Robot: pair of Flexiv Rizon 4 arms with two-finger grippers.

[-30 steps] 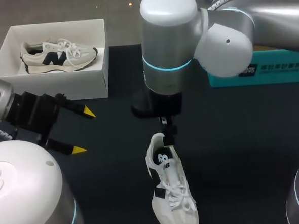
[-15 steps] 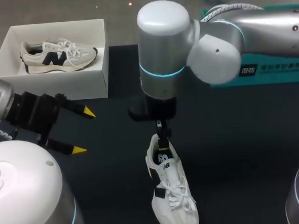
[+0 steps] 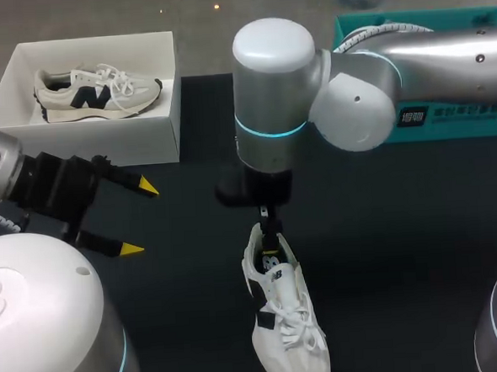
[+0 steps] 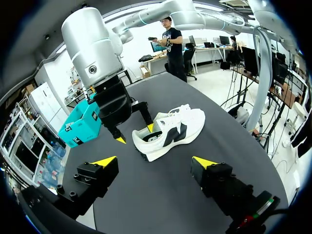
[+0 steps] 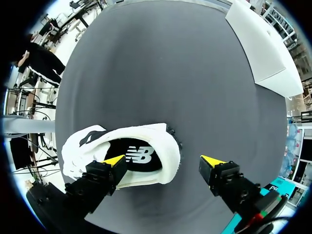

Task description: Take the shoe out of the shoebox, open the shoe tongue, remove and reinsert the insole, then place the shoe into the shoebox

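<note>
A white sneaker with black markings (image 3: 284,319) lies on the dark table near the front middle, heel toward the back. My right gripper (image 3: 269,238) hangs over its heel. In the right wrist view the right gripper (image 5: 164,160) is open, one finger (image 5: 103,174) over the shoe's opening (image 5: 134,155), the other outside, and the heel wall (image 5: 168,148) between them untouched. My left gripper (image 3: 139,218) is open at the left, apart from the shoe; from the left wrist it (image 4: 155,161) faces the sneaker (image 4: 170,130). The white shoebox (image 3: 156,128) at the back left holds a second sneaker (image 3: 97,90).
A teal box (image 3: 447,115) lies at the back right behind my right arm (image 3: 276,91); the left wrist view shows the teal box (image 4: 80,127) too. The shoebox (image 5: 263,46) appears far ahead of the right gripper. Bare dark tabletop (image 3: 404,252) surrounds the shoe.
My right arm has shifted slightly left and lowered its gripper onto the shoe's heel. The left arm and the shoe have not moved.
</note>
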